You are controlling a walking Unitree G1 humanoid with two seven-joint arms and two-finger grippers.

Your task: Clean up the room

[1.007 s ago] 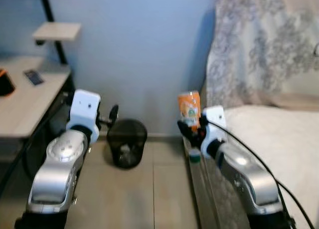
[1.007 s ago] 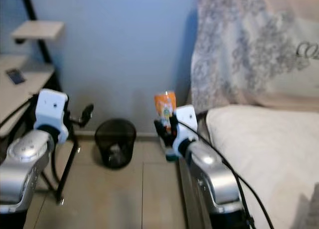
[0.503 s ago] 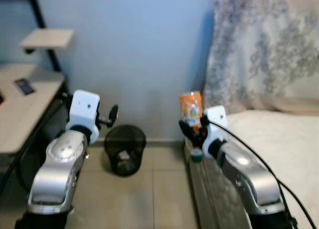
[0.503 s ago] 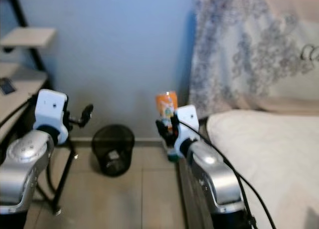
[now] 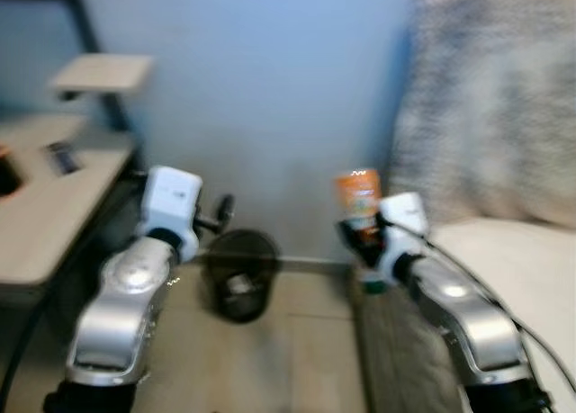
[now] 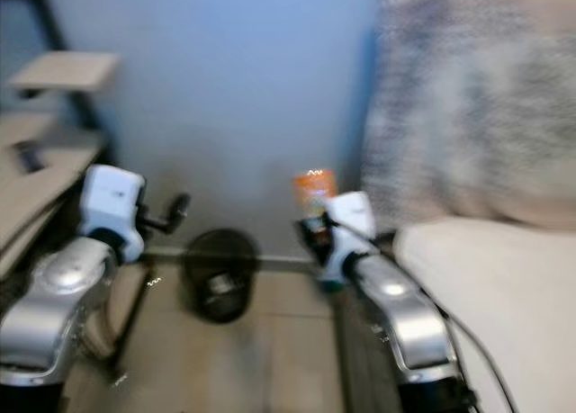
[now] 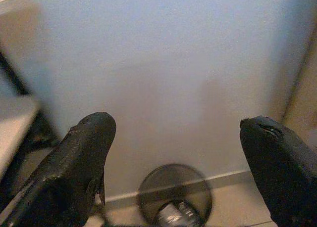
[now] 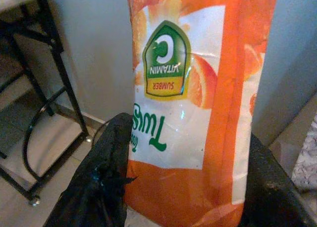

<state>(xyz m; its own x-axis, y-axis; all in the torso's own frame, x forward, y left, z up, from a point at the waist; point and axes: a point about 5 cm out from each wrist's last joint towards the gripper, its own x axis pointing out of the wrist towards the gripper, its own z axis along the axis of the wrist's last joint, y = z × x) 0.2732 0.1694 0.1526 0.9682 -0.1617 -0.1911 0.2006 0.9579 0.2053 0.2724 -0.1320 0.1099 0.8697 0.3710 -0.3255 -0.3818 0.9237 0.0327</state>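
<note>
My right gripper (image 5: 362, 231) is shut on an orange juice pouch (image 5: 357, 197), held upside down with its green cap at the bottom; the pouch (image 8: 193, 98) reads "Vitamin C" in the right wrist view, between the black fingers (image 8: 104, 182). A black mesh wastebasket (image 5: 238, 273) with some trash inside stands on the floor against the blue wall, left of the pouch and lower. My left gripper (image 5: 220, 213) is raised above the basket's near left side, open and empty; its fingers (image 7: 74, 167) frame the basket (image 7: 174, 197) below.
A wooden desk (image 5: 45, 206) on a black frame stands at the left, with a small shelf (image 5: 99, 71) above and a phone (image 5: 61, 157) on it. A bed (image 5: 522, 251) with a patterned cover is at the right. Tiled floor (image 5: 279, 359) lies between them.
The whole picture has shifted and blurred, so the camera has moved. Both arms have moved too, the pouch still held in the right gripper.
</note>
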